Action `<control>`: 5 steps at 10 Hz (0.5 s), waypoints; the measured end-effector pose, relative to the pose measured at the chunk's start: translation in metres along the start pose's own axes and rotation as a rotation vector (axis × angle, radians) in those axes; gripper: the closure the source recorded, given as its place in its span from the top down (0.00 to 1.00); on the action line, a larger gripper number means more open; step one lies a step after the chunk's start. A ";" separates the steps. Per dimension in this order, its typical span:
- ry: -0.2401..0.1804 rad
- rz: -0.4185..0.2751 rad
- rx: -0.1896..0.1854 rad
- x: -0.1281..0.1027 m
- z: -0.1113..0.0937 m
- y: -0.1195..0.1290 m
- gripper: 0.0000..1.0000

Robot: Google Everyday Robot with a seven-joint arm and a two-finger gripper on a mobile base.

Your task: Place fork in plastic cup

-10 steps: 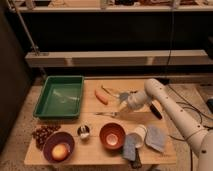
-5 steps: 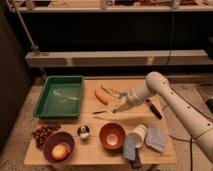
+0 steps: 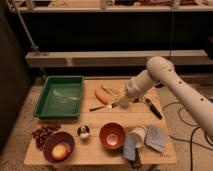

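Gripper (image 3: 120, 102) well up over mid-table (image 3: 95, 120), just right of the orange carrot (image 3: 102, 96); open or closed, cannot tell. Fork (image 3: 102, 106) at its tip, right end meeting it, reaching leftward. Long axis nearly left-right, left end slightly nearer the front edge; tine end unclear. Plastic cup (image 3: 138, 135) well apart, toward the front, beside the orange bowl (image 3: 112, 135).

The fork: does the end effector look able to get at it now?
Probably yes. The end effector hangs well up at one end of the fork, which shows beside the carrot. Nothing stands between them. Whether it touches the fork, I cannot tell.
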 end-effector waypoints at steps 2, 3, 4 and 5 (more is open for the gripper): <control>0.025 -0.005 -0.040 -0.002 -0.035 -0.009 0.00; 0.037 0.001 -0.060 -0.001 -0.050 -0.010 0.00; 0.051 0.015 -0.086 0.002 -0.068 -0.007 0.00; 0.064 0.028 -0.112 0.007 -0.082 -0.004 0.00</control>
